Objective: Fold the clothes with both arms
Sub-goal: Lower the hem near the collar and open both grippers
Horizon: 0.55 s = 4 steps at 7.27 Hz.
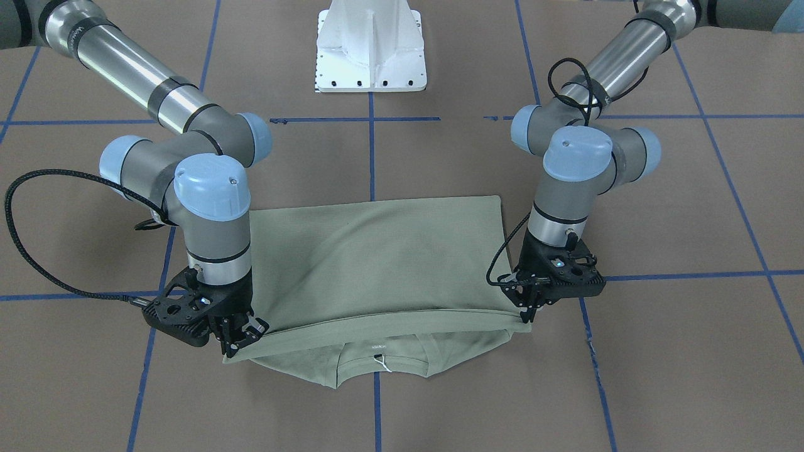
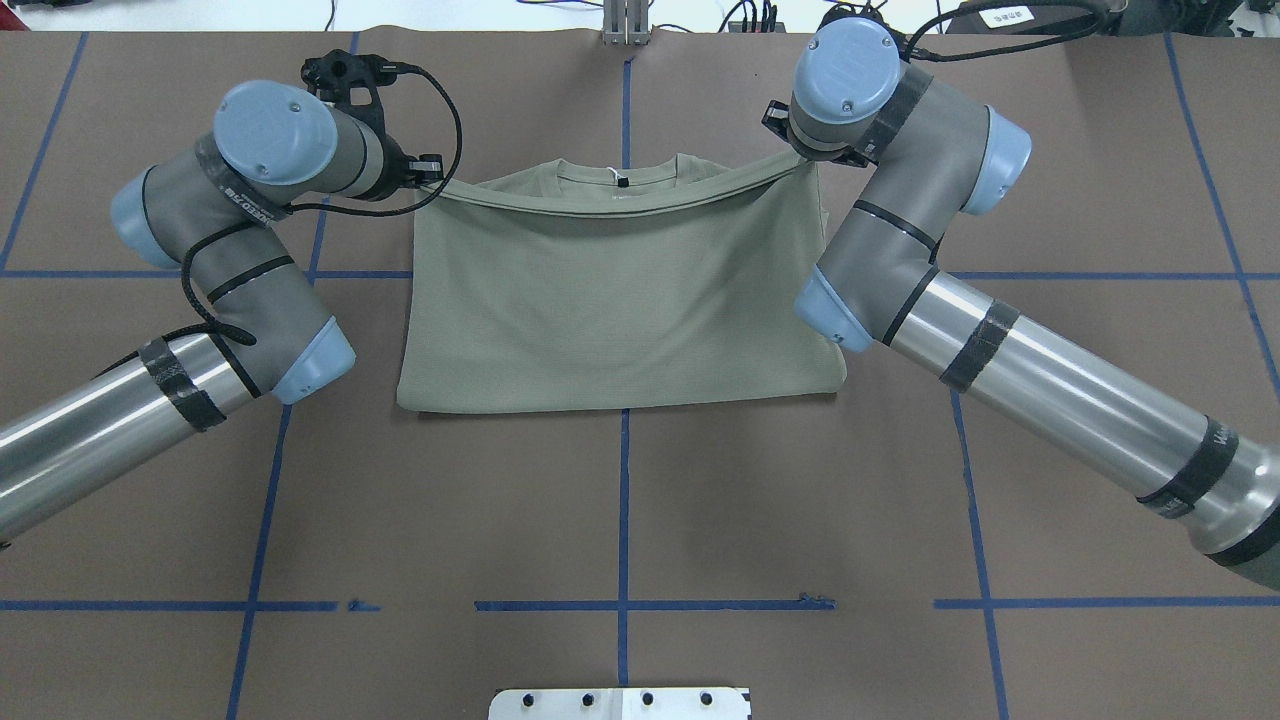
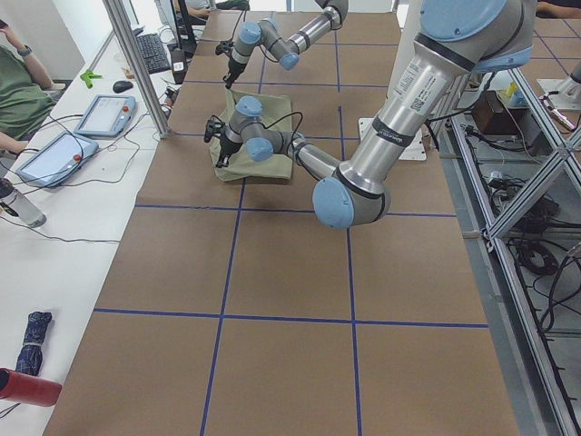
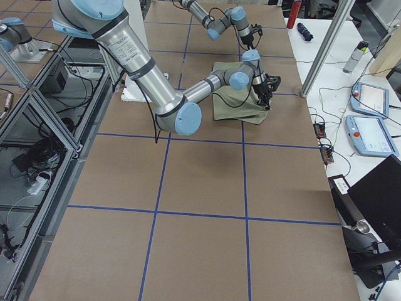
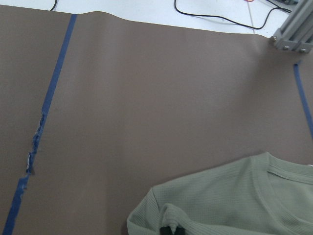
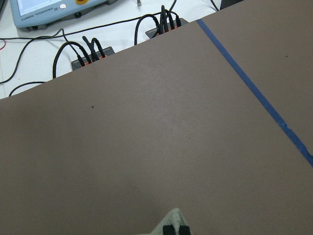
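Both claws are clamped shut on cloth: the left claw [image 1: 526, 309] pinches one corner of the doubled-over layer of the sage-green knit crew-neck shirt [image 1: 377, 263], and the right claw [image 1: 242, 336] pinches the opposite corner. In each wrist view we see the black fingertips [image 5: 165, 230] drawn together with a small tuft of green knit bunched between them.

The shirt lies flat on the brown paper-covered surface [image 2: 620, 500], centred between the arms and folded in half. Its fold line lies on the side near the robot. The held edge is on the far side, just short of the ribbed collar [image 1: 383, 370] and its white neck tag [image 1: 379, 359], which peek out beyond it. Between the two claws that edge sags in a shallow curve.

We judge the shirt to be light, soft and quite limp. It has no stiffness of its own, so it will droop wherever it is unsupported and will stretch a little if pulled. It is not fragile, and the knit should grip well enough, though a thin pinch could slide out under a sharp tug.

The outer corners of the edge look like the right places to hold, with the fabric taken deep into each claw. Keeping the claws spread apart at matching height should keep the edge straight and the layer free of wrinkles
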Available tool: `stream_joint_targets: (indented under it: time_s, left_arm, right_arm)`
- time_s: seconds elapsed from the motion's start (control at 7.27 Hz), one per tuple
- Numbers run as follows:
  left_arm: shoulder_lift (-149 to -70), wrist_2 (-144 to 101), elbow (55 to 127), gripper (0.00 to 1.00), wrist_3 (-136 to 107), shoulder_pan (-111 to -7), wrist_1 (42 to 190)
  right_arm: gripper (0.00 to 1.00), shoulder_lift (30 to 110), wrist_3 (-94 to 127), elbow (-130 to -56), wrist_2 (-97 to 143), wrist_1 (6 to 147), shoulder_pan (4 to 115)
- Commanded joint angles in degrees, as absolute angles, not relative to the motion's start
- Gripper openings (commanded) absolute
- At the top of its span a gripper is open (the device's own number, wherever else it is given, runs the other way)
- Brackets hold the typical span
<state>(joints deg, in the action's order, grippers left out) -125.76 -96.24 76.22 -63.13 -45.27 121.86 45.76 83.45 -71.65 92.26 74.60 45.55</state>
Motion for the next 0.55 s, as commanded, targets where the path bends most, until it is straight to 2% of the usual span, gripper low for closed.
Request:
stream_joint_targets:
  time_s: [0.0, 0.14, 0.28, 0.41]
  left_arm:
    - [-125.9, -96.2, 74.7, 0.00, -62.1, -45.3, 122.4]
    - [-125.9, -96.2, 74.1, 0.00, -60.7, -45.3, 122.5]
    - [-125.9, -96.2, 74.2, 0.00, -60.4, -45.3, 122.5]
    - [-125.6, -96.2, 74.4, 0.99, -59.0, -45.3, 123.7]
  right_arm:
    - [0.00, 46.1, 82.1, -70.8, 92.3, 74.4, 45.5]
    - [0.00, 46.1, 81.8, -70.7, 92.2, 74.4, 45.5]
    - [0.32, 46.1, 81.8, -70.6, 92.1, 74.4, 45.4]
    - [0.99, 46.3, 80.0, -70.5, 91.8, 74.4, 45.2]
